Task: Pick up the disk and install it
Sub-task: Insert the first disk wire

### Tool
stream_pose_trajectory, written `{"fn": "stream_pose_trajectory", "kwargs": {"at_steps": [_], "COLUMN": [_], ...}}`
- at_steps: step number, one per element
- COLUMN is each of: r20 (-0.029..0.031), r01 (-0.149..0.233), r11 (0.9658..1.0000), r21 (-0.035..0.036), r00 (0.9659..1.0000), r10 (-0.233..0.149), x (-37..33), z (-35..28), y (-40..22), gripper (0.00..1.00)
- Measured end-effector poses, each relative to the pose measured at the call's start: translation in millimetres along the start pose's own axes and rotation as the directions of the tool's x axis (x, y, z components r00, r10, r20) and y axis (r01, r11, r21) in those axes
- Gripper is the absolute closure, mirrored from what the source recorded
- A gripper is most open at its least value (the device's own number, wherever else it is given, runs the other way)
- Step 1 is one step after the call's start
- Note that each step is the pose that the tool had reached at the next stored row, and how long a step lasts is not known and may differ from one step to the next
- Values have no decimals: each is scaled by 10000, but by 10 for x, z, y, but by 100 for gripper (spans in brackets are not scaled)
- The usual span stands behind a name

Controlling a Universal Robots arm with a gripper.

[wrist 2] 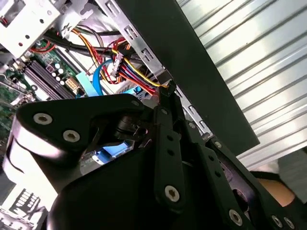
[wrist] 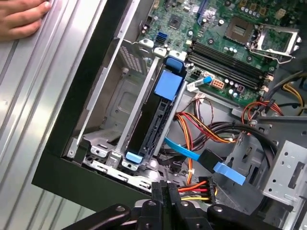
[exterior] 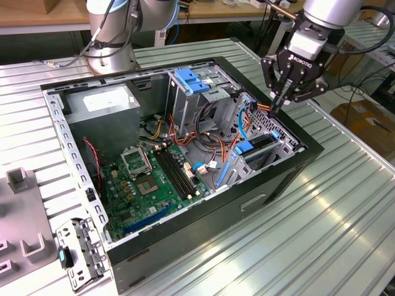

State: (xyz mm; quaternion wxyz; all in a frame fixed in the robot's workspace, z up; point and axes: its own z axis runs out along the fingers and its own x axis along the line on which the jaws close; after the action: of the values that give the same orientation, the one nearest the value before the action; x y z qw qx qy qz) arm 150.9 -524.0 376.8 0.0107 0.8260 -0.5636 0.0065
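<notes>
The disk (exterior: 259,145) stands on edge in the drive bay at the case's corner on the exterior view's right, with blue rail tabs at its ends. In the first wrist view the disk (wrist: 152,125) is a dark slab between metal bay walls, with a blue tab over its top. My gripper (exterior: 277,106) hangs just above the case's rim, beyond the disk and over the bundle of power cables (exterior: 250,111). Its fingers are closed on the coloured power connector. In both wrist views the gripper's tips (wrist: 165,187) (wrist 2: 167,91) hold the coloured power connector (wrist: 201,184).
The open case (exterior: 296,163) lies on a ribbed metal table (exterior: 321,246). Inside are the motherboard (exterior: 154,179), a blue-handled drive cage (exterior: 191,83) and a grey box (exterior: 102,102). A person's hand (wrist: 21,19) rests on the table beside the case. Grey fixtures (exterior: 18,185) lie at the exterior view's left.
</notes>
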Motion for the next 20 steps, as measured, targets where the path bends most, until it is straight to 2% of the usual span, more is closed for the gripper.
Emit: {"fn": "stream_pose_trajectory", "kwargs": {"at_steps": [1,3,6,9,14,15,17,19,20], "r20": [2,6,10,12,15,15,17,17,18], "r01": [-266,-537,-1023,-1340,-1624,-1742,-2071,-2413,-2631], "r11": [9996,9986,9948,9910,9867,9847,9783,9704,9647], "r21": [-7,-12,-24,-32,-39,-42,-50,-59,-64], "r00": [9996,9986,9948,9910,9867,9847,9783,9704,9648], "r10": [266,538,1023,1340,1625,1742,2072,2413,2631], "x": [0,0,0,-1,-19,-19,-20,-20,-20], "z": [1,3,4,5,6,6,7,8,8], "y": [0,0,0,1,50,50,51,51,51], "gripper": [84,84,84,84,84,84,84,84,84]}}
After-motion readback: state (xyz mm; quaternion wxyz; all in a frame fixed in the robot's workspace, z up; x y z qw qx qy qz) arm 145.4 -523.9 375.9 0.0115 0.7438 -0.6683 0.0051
